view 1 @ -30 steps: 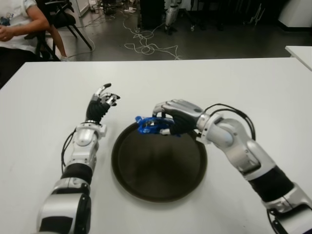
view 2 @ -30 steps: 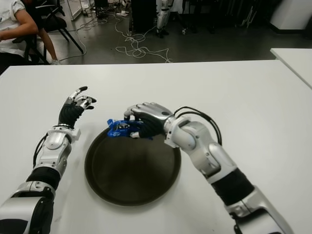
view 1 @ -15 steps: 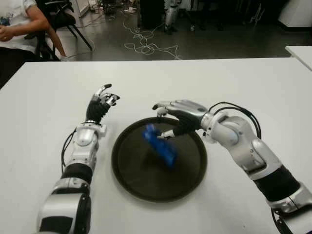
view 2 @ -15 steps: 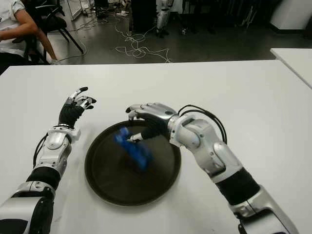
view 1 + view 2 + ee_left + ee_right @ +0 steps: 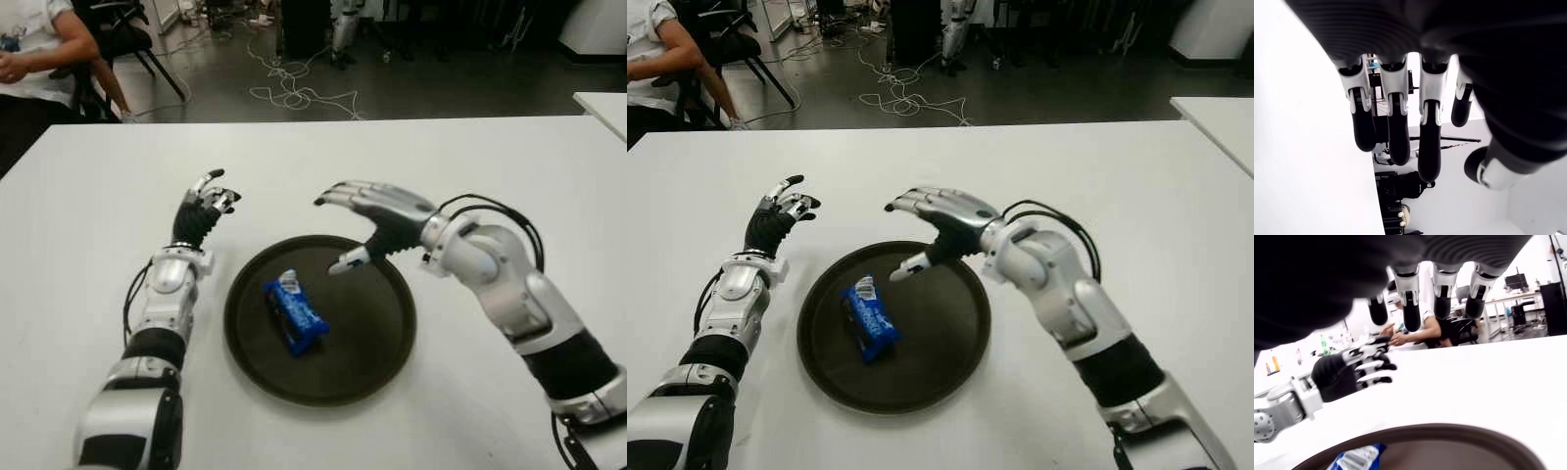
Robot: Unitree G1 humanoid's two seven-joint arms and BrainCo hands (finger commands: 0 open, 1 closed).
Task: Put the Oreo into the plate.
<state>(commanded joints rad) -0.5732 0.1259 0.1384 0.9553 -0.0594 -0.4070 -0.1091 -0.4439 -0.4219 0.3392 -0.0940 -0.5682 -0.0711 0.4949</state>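
Observation:
The blue Oreo pack (image 5: 294, 313) lies flat inside the dark round plate (image 5: 377, 333), left of its middle; a corner of the Oreo pack (image 5: 1356, 458) shows in the right wrist view. My right hand (image 5: 355, 223) hovers above the plate's far rim with its fingers spread and nothing in them. My left hand (image 5: 206, 201) stays idle to the left of the plate, fingers loosely extended and holding nothing.
The white table (image 5: 509, 157) stretches around the plate. A seated person (image 5: 39, 49) is beyond the table's far left corner. Cables (image 5: 294, 93) lie on the floor behind the table. Another white table's corner (image 5: 602, 103) shows at the far right.
My right hand let go of the Oreo pack; it dropped from the plate's far rim and came to lie flat inside. The hand opened and rose slightly. The left arm has not moved.

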